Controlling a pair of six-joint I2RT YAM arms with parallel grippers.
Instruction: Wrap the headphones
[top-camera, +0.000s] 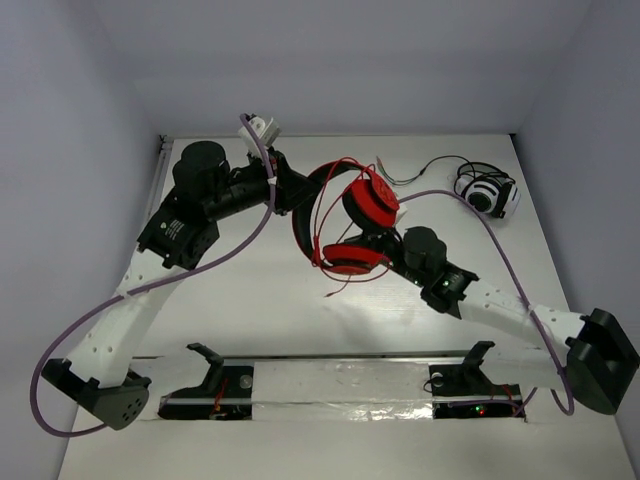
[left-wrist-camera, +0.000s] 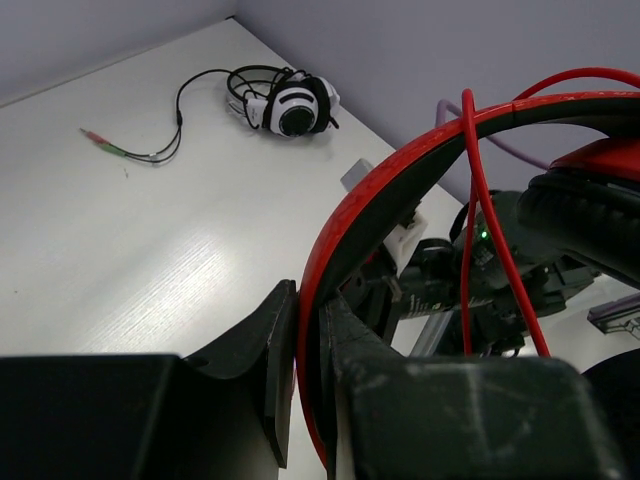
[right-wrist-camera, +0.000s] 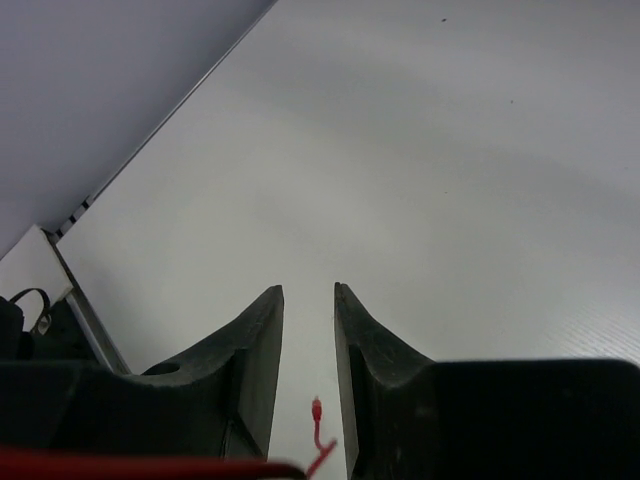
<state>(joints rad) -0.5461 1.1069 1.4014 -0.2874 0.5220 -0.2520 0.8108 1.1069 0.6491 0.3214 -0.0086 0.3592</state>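
The red headphones (top-camera: 372, 200) are held up over the middle of the table, with one earcup above the other (top-camera: 352, 258). My left gripper (top-camera: 298, 195) is shut on the red-and-black headband (left-wrist-camera: 400, 190), which is pinched between its jaws (left-wrist-camera: 308, 300). The thin red cable (left-wrist-camera: 480, 220) loops over the headband, and its loose end (top-camera: 330, 293) hangs above the table. My right gripper (top-camera: 378, 245) is beside the lower earcup. Its jaws (right-wrist-camera: 309, 292) stand slightly apart with nothing between the tips. The cable's plug end (right-wrist-camera: 316, 408) shows below them.
Smaller white and black headphones (top-camera: 488, 192) lie at the back right, also in the left wrist view (left-wrist-camera: 290, 100), with their dark cable and plugs (top-camera: 385, 170) running left. A foil strip with the arm mounts (top-camera: 340, 385) lines the near edge. Purple arm cables (top-camera: 500, 250) hang alongside.
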